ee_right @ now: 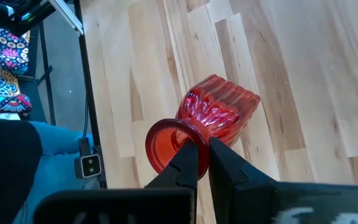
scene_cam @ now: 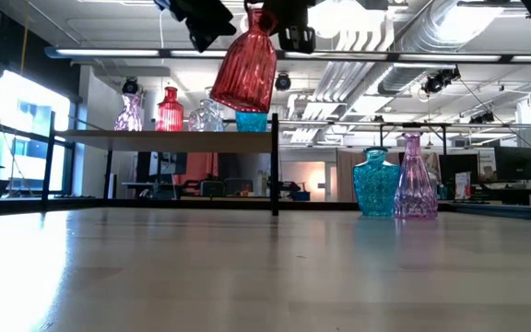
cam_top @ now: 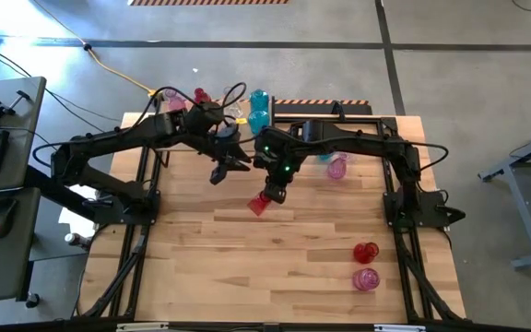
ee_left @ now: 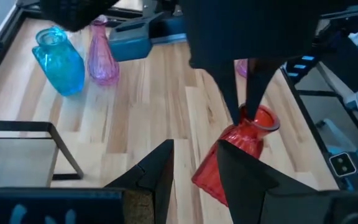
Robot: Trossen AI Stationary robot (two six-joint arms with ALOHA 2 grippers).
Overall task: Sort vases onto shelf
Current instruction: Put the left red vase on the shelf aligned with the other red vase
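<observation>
Item: red vase (ee_right: 219,112), tilted, pinched at rim by my right gripper (ee_right: 202,163); left gripper (ee_left: 194,171) half-open nearby. Risk: thin rim-grip slipping, vase dropping.

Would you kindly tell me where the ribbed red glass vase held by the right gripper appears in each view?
High view: ribbed red glass vase at centre, under the right gripper.
Low view: top centre, hanging tilted above the table.
Left wrist view: lower centre-right, beyond the left gripper.
Right wrist view: centre, rim pinched.
Shared landmark: the right gripper clamped on its rim.
</observation>
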